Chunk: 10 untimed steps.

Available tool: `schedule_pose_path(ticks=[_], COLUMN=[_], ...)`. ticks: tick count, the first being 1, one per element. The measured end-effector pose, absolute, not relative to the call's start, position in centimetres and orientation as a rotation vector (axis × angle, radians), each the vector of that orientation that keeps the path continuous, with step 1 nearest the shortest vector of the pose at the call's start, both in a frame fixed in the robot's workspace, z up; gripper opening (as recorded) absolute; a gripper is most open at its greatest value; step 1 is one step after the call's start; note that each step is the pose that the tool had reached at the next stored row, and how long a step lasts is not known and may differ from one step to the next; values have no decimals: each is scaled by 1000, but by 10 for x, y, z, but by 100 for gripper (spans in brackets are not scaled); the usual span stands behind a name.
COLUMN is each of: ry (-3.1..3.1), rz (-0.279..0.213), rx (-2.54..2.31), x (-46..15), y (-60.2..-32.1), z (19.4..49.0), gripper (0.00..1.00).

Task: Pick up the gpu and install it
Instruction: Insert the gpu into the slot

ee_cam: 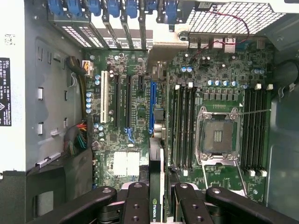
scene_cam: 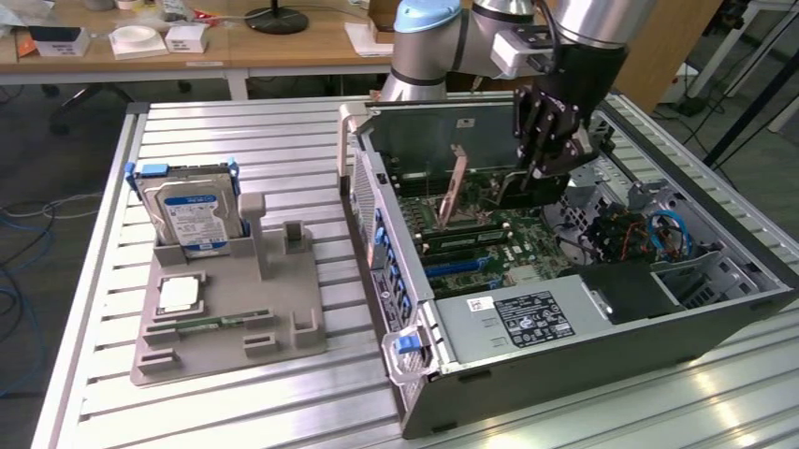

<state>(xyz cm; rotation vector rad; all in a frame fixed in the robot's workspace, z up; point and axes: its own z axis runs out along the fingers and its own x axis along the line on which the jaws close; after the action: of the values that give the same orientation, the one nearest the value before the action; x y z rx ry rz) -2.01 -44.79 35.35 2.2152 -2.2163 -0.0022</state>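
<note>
Two fingers clamped on gpu, card edge-on betw. them, over motherboard.

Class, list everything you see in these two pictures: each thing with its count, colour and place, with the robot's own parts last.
Computer case: one, grey, open on the table.
Motherboard: one, green, inside the case.
GPU: one, dark, held edge-down over the motherboard.
Hard drive: one, silver, standing in the holder.
Holder: one, grey, exterior view's left of the case.
Table: one, slatted metal.
Arm: one, silver-blue, above the case.
Gripper: one, black, jaws shut on the GPU.
</note>
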Motion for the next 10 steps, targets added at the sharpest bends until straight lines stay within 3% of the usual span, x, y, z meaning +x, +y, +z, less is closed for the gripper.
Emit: schedule_pose_path(ticks=[10], ry=[-2216], rz=[-2], rx=[2215], x=[-22], y=[-448], z=[348], gripper=[26])
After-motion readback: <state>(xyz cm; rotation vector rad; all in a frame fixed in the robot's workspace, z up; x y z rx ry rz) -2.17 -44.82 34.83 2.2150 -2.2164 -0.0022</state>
